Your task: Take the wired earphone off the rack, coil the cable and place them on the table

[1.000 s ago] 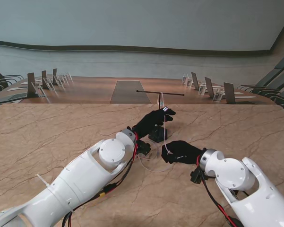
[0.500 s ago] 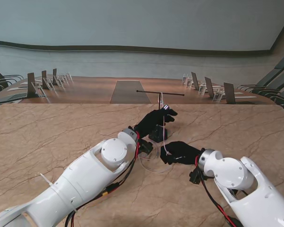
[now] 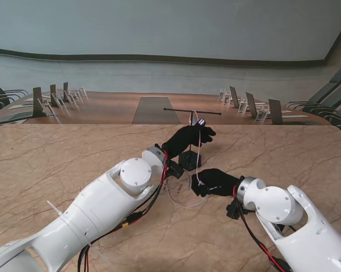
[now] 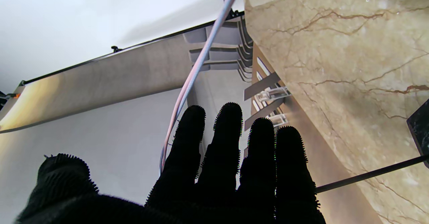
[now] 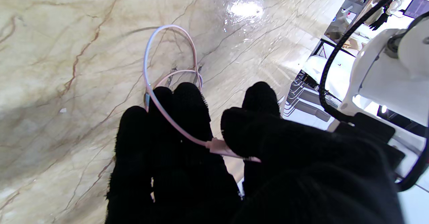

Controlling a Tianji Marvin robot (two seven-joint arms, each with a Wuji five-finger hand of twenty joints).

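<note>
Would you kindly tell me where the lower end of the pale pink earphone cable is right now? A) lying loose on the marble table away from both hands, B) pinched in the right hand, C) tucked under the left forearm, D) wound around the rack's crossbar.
B: the right hand pinches the pale pink earphone cable between thumb and fingers, a loop trailing onto the marble table.
</note>
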